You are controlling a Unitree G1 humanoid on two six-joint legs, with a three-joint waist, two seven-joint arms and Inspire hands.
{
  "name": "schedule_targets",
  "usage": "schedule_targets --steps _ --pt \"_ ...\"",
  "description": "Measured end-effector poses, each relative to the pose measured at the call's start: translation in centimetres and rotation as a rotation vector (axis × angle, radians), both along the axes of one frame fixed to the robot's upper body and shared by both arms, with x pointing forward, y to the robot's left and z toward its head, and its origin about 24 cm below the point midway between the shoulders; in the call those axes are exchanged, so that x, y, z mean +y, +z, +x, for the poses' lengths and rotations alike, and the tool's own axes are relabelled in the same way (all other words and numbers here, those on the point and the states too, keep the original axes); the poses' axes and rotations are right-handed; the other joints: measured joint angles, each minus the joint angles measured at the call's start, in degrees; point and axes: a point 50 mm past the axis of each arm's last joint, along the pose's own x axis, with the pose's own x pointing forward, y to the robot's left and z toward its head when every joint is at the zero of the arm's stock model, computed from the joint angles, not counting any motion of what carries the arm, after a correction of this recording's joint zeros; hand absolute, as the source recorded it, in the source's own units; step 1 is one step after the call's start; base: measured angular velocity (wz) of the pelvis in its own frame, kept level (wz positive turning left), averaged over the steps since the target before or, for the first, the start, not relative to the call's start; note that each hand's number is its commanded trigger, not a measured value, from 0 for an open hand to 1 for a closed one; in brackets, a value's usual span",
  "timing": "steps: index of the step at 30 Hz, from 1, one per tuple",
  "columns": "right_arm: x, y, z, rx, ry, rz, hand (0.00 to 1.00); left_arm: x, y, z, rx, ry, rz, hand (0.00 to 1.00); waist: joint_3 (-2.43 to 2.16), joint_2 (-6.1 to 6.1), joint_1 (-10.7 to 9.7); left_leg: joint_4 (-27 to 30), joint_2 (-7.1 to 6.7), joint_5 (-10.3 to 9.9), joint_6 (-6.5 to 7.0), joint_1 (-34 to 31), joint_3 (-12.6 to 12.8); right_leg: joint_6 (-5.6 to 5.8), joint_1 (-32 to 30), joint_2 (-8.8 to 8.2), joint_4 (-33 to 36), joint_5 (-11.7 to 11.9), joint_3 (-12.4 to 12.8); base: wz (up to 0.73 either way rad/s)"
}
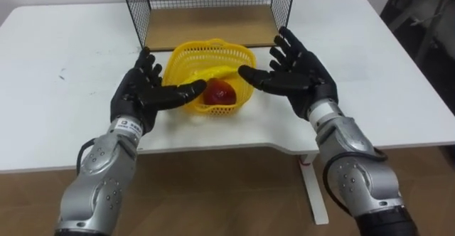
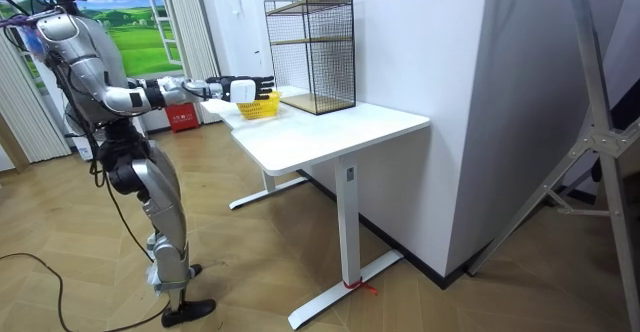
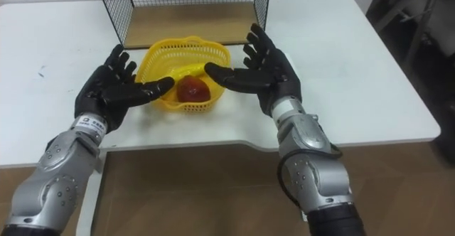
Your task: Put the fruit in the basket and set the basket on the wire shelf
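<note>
The basket [image 1: 186, 60] stands on the white table [image 1: 57, 72], near its front edge and just in front of the open side of the wire shelf [image 1: 138, 8]. In the basket lies a red fruit [image 1: 221, 92], toward the near wall, and behind it a long yellow fruit [image 1: 213, 73] that is hard to tell from the basket's own mesh. The left hand [image 1: 144, 90] is at the basket's left with its fingers straight and spread, palm turned inward, and its thumb reaches across to the basket's near left wall; whether it touches cannot be told. The right hand [image 1: 298, 72] is at the basket's right, likewise spread wide with the palm facing inward, and its thumb stretches over the right rim. Neither hand has its fingers curled round anything. The shelf has a wooden board as its floor, level with the table top. In the room view the robot stands upright at the table's end on the room view's left, both arms held out forward over the table to the basket [image 2: 258, 105], with the shelf [image 2: 312, 47] further along the table top.
</note>
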Motion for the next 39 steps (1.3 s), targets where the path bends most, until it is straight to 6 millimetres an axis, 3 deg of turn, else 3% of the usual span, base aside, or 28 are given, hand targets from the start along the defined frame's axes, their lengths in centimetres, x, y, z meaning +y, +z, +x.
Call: schedule_targets --steps 6,13,21,39 --pt "0.4 1.1 0.7 -0.036 0.012 0.009 0.0 0.0 0.1 0.1 -0.005 -0.001 0.0 0.0 0.04 -0.39 0.1 0.0 0.0 0.0 0.0 -0.3 -0.1 0.0 -0.2 0.02 -0.1 0.0 -0.1 0.0" --pt "0.5 1.1 0.7 -0.035 0.015 0.008 0.0 -0.2 0.6 0.5 -0.015 -0.008 0.0 0.0 0.04 -0.76 0.0 0.0 0.01 0.0 0.0 -0.3 -0.1 0.01 -0.2 0.03 -0.2 0.0 -0.1 0.0" --pt "0.6 -0.2 0.6 0.021 0.016 0.001 0.0 -0.1 -0.3 0.4 0.029 -0.01 0.001 0.0 0.03 -0.73 0.0 0.2 0.01 0.0 0.0 -1.0 -0.2 0.01 -0.6 0.03 -0.2 0.1 -0.3 0.01" --pt "0.7 -1.1 0.5 0.066 -0.004 0.002 0.0 -0.1 -0.4 0.4 0.039 -0.009 0.003 0.0 -0.03 0.45 0.0 0.1 0.07 0.0 0.0 -0.8 -0.4 0.06 0.0 0.14 -1.1 0.3 -0.4 0.0"
